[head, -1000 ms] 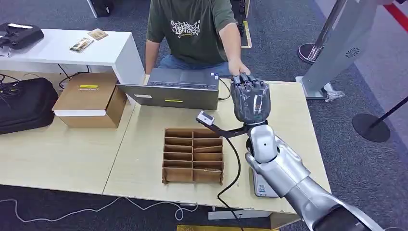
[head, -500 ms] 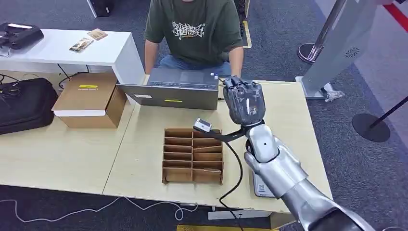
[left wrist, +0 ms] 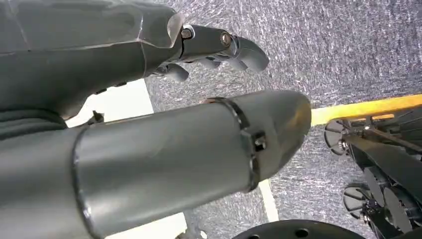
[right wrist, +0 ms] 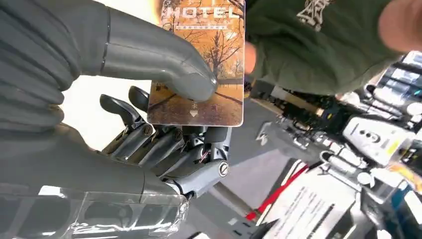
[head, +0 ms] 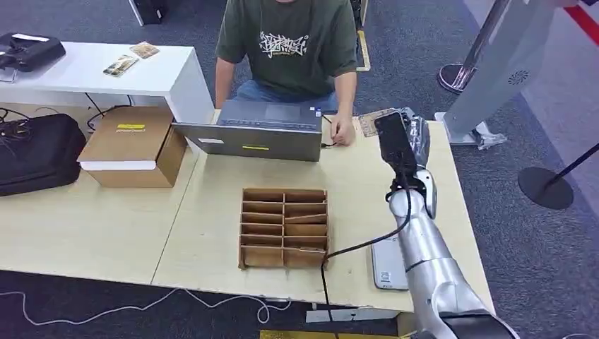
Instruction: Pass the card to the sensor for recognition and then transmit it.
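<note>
Hotel card (right wrist: 204,59) pinched under thumb against fingers (right wrist: 164,144) of right hand (head: 404,141), raised over far table (head: 212,212) edge beside person's hand (head: 343,131). Left hand (left wrist: 149,99) hanging above carpet, fingers nearly straight, holding nothing.

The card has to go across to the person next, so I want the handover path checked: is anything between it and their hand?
Nothing visible does. The right hand holds the card above the table's far edge, and the person's hand rests beside the laptop, with bare tabletop between.

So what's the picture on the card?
Brown autumn trees on the card, clearest in the right wrist view.
</note>
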Controlling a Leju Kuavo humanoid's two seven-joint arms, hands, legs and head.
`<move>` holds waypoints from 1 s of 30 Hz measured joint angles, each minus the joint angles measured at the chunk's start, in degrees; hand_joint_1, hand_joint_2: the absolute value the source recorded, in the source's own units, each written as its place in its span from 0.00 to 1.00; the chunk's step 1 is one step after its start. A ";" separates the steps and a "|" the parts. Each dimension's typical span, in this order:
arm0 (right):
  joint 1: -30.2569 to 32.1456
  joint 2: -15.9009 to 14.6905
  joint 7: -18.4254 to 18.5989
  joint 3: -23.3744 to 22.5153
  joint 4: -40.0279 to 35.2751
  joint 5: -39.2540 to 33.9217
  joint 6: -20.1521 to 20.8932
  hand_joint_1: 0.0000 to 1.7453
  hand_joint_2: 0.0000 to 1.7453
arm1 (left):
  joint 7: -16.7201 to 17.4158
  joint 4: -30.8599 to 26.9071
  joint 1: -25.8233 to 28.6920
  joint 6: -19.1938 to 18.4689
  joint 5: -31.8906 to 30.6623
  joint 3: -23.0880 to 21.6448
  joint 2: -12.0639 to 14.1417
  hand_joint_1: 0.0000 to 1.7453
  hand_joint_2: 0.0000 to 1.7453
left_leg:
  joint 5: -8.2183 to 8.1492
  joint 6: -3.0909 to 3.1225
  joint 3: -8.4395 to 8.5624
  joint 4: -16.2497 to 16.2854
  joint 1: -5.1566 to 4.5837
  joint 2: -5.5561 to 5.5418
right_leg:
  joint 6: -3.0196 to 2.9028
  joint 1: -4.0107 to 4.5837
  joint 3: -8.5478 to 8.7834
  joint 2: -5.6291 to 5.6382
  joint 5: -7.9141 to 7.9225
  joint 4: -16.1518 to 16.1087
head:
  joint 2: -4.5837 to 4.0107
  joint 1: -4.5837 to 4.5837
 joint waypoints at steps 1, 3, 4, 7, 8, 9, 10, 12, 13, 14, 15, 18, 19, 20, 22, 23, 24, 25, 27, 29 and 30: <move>0.22 -0.02 0.00 -0.48 0.00 -0.22 0.15 1.00 1.00 | 0.00 0.00 -0.04 0.04 -0.02 0.00 0.00 0.00 0.00 | 0.00 0.00 0.01 0.00 0.00 0.02 | 0.00 0.00 -0.01 0.02 0.00 0.00 | 0.00 -0.02; 0.91 -0.17 0.02 -1.22 -0.02 -0.76 0.54 1.00 1.00 | 0.00 0.00 -0.06 0.13 0.00 -0.02 -0.02 0.00 0.00 | 0.00 0.00 0.01 0.00 0.00 0.01 | 0.00 0.00 -0.01 0.01 0.00 0.00 | 0.00 -0.02; 1.34 -0.26 0.02 -1.37 -0.09 -0.81 0.70 1.00 1.00 | 0.00 0.00 -0.03 0.15 0.00 0.00 -0.02 0.00 0.00 | 0.00 0.00 0.00 0.00 0.01 0.00 | 0.00 0.01 -0.01 0.00 0.00 0.00 | 0.00 0.00; 2.88 -0.55 0.35 -1.61 -0.89 -0.87 1.92 1.00 1.00 | 0.06 0.00 0.02 0.15 0.48 0.00 -0.07 0.00 0.00 | 0.00 0.00 0.00 0.00 0.01 0.00 | 0.00 0.01 -0.01 0.01 0.00 0.00 | 0.00 -0.02; 3.45 -0.59 0.89 -1.64 -1.43 -0.87 2.44 1.00 1.00 | 0.07 0.00 0.02 0.15 0.78 0.00 -0.13 0.00 0.00 | 0.00 0.00 0.00 0.00 0.01 0.00 | 0.00 0.01 -0.01 0.01 0.00 0.00 | 0.00 0.00; 4.06 -0.61 1.38 -1.66 -2.08 -0.83 2.86 1.00 1.00 | 0.09 0.00 0.06 0.15 1.09 0.00 -0.17 0.00 0.00 | 0.00 0.00 0.00 0.00 0.01 0.00 | 0.00 0.01 -0.01 0.01 0.00 0.00 | 0.00 -0.02; 4.65 -0.61 1.93 -1.66 -2.73 -0.74 3.19 1.00 1.00 | 0.09 0.00 0.10 0.15 1.29 0.00 -0.24 0.00 0.00 | 0.00 0.00 0.00 0.00 0.01 0.00 | 0.00 0.01 -0.01 0.01 0.00 0.00 | 0.00 0.00; 5.98 -0.68 2.86 -1.64 -4.19 -0.48 3.76 1.00 1.00 | 0.09 0.00 0.18 0.13 1.77 0.00 -0.44 0.00 0.00 | 0.00 0.00 0.00 0.00 0.01 0.00 | 0.00 0.01 -0.02 0.01 -0.01 0.00 | 0.00 -0.02; 6.70 -0.72 3.19 -1.64 -4.91 -0.48 3.95 1.00 1.00 | 0.09 0.00 0.21 0.13 1.94 0.00 -0.48 0.00 0.00 | 0.00 0.00 0.00 0.00 0.01 0.00 | 0.00 0.01 -0.01 0.01 -0.01 0.00 | 0.00 0.00; 7.57 -0.87 3.32 -1.64 -5.73 -0.48 4.22 1.00 1.00 | 0.11 0.00 0.27 0.09 2.06 0.00 -0.55 0.00 0.00 | 0.00 0.00 -0.01 0.00 0.01 -0.01 | 0.00 0.01 -0.01 0.00 -0.01 -0.01 | 0.00 0.00; 8.38 -1.02 3.81 -1.60 -6.54 -0.39 4.52 1.00 1.00 | 0.11 0.00 0.33 0.04 2.12 0.00 -0.59 0.00 0.00 | -0.01 0.00 -0.01 0.00 0.01 -0.01 | 0.00 0.01 -0.01 0.00 -0.01 -0.01 | 0.00 0.00; 11.54 -1.46 5.34 -1.59 -9.47 -0.37 5.71 1.00 1.00 | 0.13 0.00 0.44 0.00 2.45 0.00 -0.66 0.00 0.00 | -0.03 0.00 -0.01 0.00 0.00 -0.03 | 0.01 0.01 -0.01 -0.01 -0.02 -0.02 | 0.00 -0.02; 13.16 -1.55 5.88 -1.59 -10.98 -0.63 6.21 1.00 1.00 | 0.24 0.00 0.46 -0.02 2.67 0.00 -0.66 0.00 0.00 | -0.04 0.00 -0.01 0.00 0.01 -0.04 | 0.01 0.01 -0.01 -0.02 -0.02 -0.02 | 0.00 0.00; 14.80 -1.60 6.32 -1.59 -12.71 -0.65 6.71 1.00 1.00 | 0.28 0.00 0.51 -0.02 2.86 0.00 -0.66 0.00 0.00 | -0.04 0.00 -0.02 0.00 0.01 -0.04 | 0.01 0.01 -0.01 -0.02 -0.03 -0.02 | 0.00 0.00; 17.85 -1.60 7.39 -1.62 -15.62 -0.48 7.58 1.00 1.00 | 0.28 0.00 0.57 -0.02 3.23 0.02 -0.68 0.00 0.00 | -0.06 -0.03 -0.02 -0.01 0.01 -0.04 | 0.00 0.01 -0.02 -0.02 -0.04 -0.02 | 0.00 0.00; 19.47 -1.60 7.95 -1.66 -17.50 -0.48 8.08 1.00 1.00 | 0.28 0.00 0.59 -0.02 3.45 0.02 -0.70 0.00 0.00 | -0.07 -0.02 -0.02 -0.01 0.01 -0.03 | -0.01 0.01 -0.03 -0.02 -0.05 -0.02 | 0.00 -0.02; 20.83 -1.60 8.22 -1.75 -18.78 -0.44 8.37 1.00 1.00 | 0.28 0.00 0.61 -0.02 3.61 0.02 -0.72 0.00 0.00 | -0.07 -0.01 -0.02 -0.01 0.01 -0.03 | -0.03 0.01 -0.02 -0.02 -0.07 -0.02 | 0.00 0.00; 22.43 -1.60 8.54 -1.88 -20.49 -0.13 8.74 1.00 1.00 | 0.28 0.00 0.65 0.00 3.74 0.02 -0.81 0.00 0.00 | -0.08 0.00 -0.01 -0.01 0.01 -0.03 | 0.01 0.01 -0.03 -0.02 -0.10 -0.02 | 0.00 0.00; 25.29 -1.62 9.14 -2.16 -23.42 0.50 9.16 1.00 1.00 | 0.28 0.00 0.73 0.04 3.89 0.02 -0.96 0.00 0.00 | -0.09 0.00 -0.03 -0.02 0.01 -0.02 | 0.01 0.01 -0.04 -0.01 -0.11 -0.02 | 0.00 -0.02; 26.68 -1.62 9.27 -2.38 -24.67 0.52 9.37 1.00 1.00 | 0.28 0.00 0.74 0.07 3.96 0.02 -0.98 0.00 0.00 | -0.09 0.00 -0.03 -0.02 0.01 -0.01 | 0.01 0.01 -0.04 0.00 -0.11 -0.02 | 0.00 -0.02; 26.68 -1.62 9.27 -2.38 -24.67 0.52 9.37 1.00 1.00 | 0.28 0.00 0.74 0.07 3.96 0.02 -0.98 0.00 0.00 | -0.09 0.00 -0.03 -0.02 0.01 -0.01 | 0.01 0.01 -0.04 0.00 -0.11 -0.02 | 0.00 -0.02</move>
